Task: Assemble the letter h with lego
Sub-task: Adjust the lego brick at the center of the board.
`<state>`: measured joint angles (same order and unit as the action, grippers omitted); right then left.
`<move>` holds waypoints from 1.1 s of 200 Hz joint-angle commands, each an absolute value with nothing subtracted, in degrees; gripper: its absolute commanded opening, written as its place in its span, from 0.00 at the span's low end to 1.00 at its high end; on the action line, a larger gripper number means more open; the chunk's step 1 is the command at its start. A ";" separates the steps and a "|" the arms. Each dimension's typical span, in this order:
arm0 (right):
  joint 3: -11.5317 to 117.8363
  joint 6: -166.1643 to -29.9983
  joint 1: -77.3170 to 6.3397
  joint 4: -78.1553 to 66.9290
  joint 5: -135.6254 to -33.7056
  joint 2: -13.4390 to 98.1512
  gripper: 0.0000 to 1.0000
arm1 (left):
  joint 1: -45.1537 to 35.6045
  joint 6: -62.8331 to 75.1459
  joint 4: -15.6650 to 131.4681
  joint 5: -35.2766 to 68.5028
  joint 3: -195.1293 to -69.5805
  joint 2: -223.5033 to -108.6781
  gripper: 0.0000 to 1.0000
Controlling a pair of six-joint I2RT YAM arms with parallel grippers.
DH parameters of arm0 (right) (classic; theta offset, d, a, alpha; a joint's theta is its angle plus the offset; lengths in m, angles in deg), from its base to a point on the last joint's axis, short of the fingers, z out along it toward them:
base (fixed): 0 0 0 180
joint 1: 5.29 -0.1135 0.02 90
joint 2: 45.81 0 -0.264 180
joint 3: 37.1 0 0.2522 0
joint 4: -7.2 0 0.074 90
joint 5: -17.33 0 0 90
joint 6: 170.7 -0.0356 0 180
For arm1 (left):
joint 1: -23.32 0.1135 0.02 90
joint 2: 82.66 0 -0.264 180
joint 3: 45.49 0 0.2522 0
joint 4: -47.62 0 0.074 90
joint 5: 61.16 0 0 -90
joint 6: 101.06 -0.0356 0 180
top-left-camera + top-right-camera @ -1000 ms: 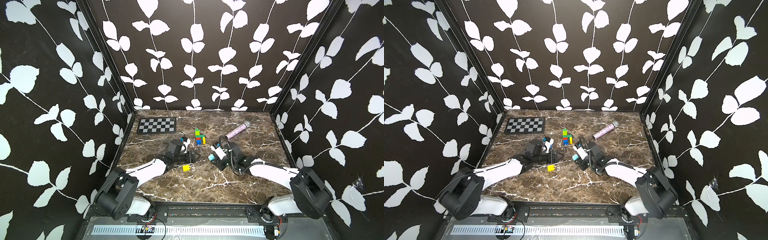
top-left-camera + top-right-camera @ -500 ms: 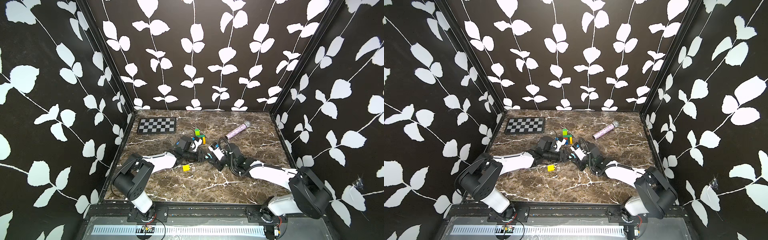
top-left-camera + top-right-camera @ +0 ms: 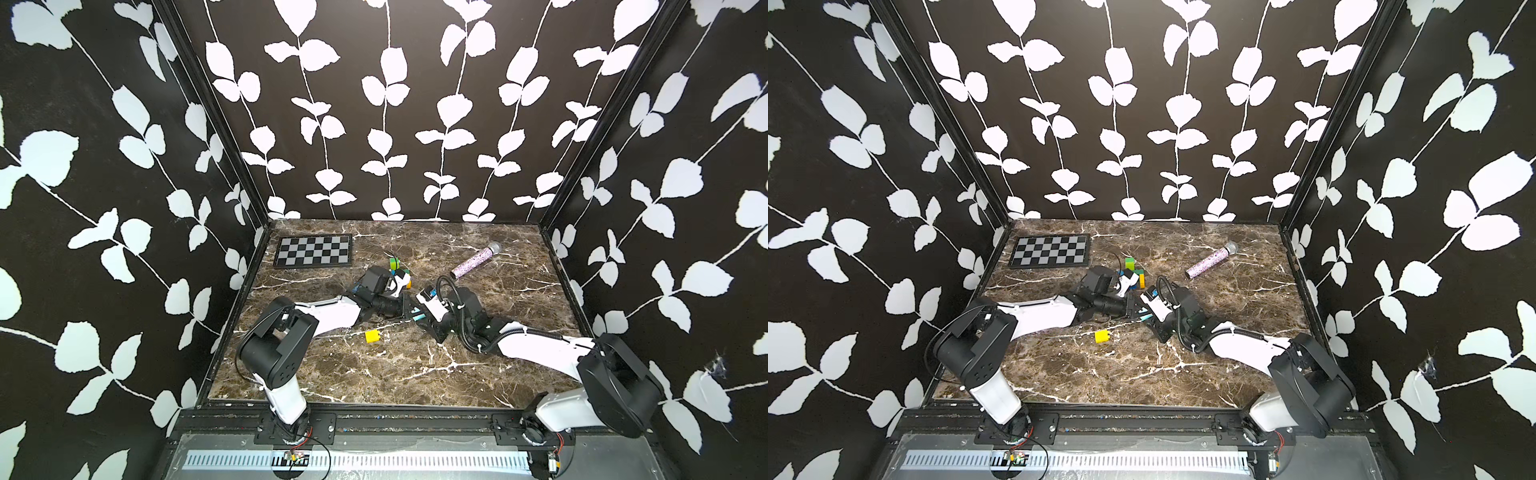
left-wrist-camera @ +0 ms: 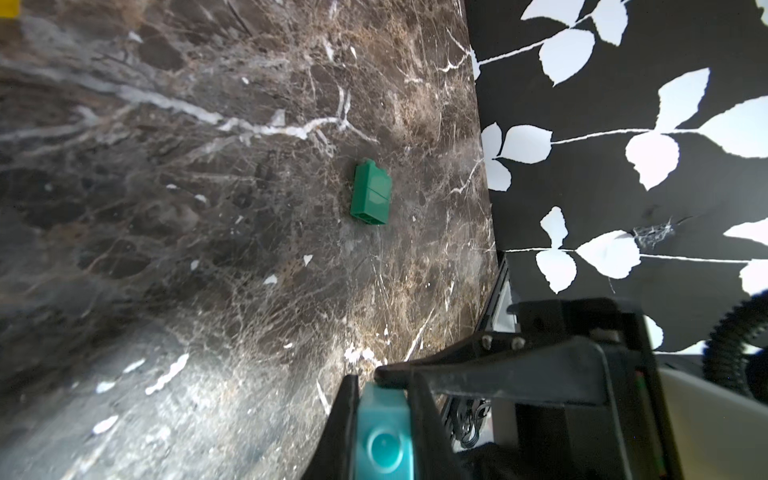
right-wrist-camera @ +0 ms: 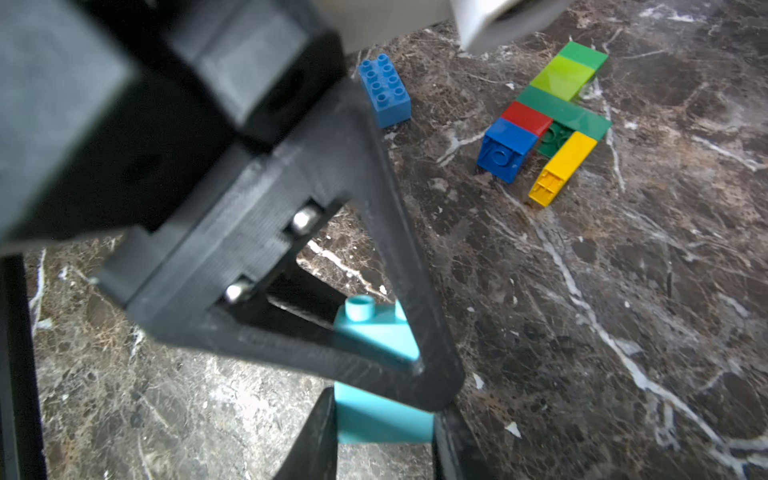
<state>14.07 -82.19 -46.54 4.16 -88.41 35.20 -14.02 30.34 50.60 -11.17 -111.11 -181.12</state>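
Both grippers meet at mid-table on one light blue lego brick (image 5: 374,336) (image 4: 382,436). My left gripper (image 4: 382,390) (image 3: 409,309) is shut on it, one finger on each side. My right gripper (image 5: 382,419) (image 3: 420,320) is shut on the same brick's other end. Behind them lies a flat assembly (image 5: 548,120) (image 3: 1136,276) of green, lime, dark green, red, blue and yellow bricks. A loose blue brick (image 5: 384,91) lies beside it. A loose yellow brick (image 3: 372,336) sits in front of the left arm. A dark green brick (image 4: 371,193) lies toward the right wall.
A glittery purple microphone (image 3: 476,261) lies at the back right. A black-and-grey chequered board (image 3: 313,250) lies flat at the back left. Patterned walls close in the marble table (image 3: 395,374) on three sides.
The left arm has swung right from beside the yellow brick to the right gripper, and its jaws have shut on the light blue brick. The right gripper has kept its hold.
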 commanded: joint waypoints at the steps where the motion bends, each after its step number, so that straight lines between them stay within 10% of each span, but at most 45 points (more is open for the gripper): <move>1: 13.83 -84.13 -47.07 6.26 -84.38 34.26 0.33 | -14.45 29.13 52.28 -8.74 -113.83 -181.14 0.00; 47: 7.39 -96.44 -41.47 12.24 -74.44 28.41 0.99 | -18.69 23.22 69.30 12.28 -123.07 -182.86 0.00; 114: 7.18 -117.82 -29.06 -1.94 -60.98 25.83 0.99 | -27.66 24.24 82.41 39.88 -141.40 -195.41 0.00; 220: 8.56 -121.30 -27.14 -7.44 -58.52 26.43 1.00 | -31.26 27.60 87.74 54.67 -156.01 -205.15 0.10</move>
<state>7.16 -119.53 -27.44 -6.86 -59.74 26.42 -30.98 26.19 85.81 49.51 -154.25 -205.14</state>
